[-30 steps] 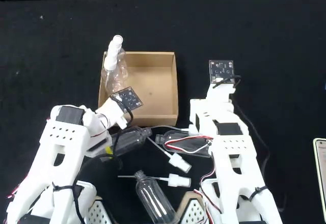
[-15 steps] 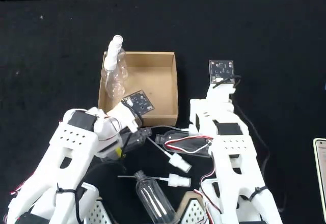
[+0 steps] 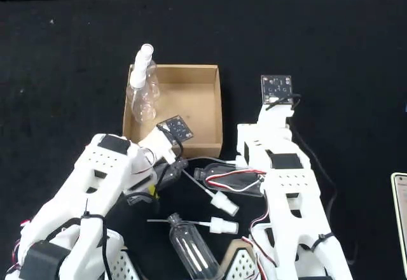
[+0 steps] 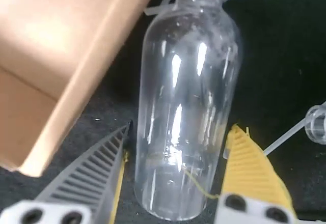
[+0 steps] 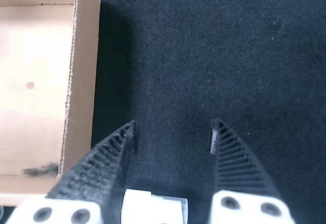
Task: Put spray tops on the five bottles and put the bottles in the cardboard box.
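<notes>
Clear bottle [image 3: 172,168], left of centre in high view, lying between jaws of released left gripper [image 4: 182,128], beside cardboard box [image 3: 203,147]; right gripper [image 5: 173,127] released

Crowded at the near side, open room in the box and to its right
The cardboard box [image 3: 191,102] has a mostly bare floor, with two capped bottles [image 3: 141,89] upright along its left side. Before its near wall, lying bottles [image 3: 191,245] and loose spray tops [image 3: 219,198] crowd the table [image 3: 331,51]. The left gripper [image 4: 181,130] straddles a clear bottle [image 4: 186,81] just beside that wall, while the right gripper [image 5: 173,126] hangs spread over bare table
</notes>
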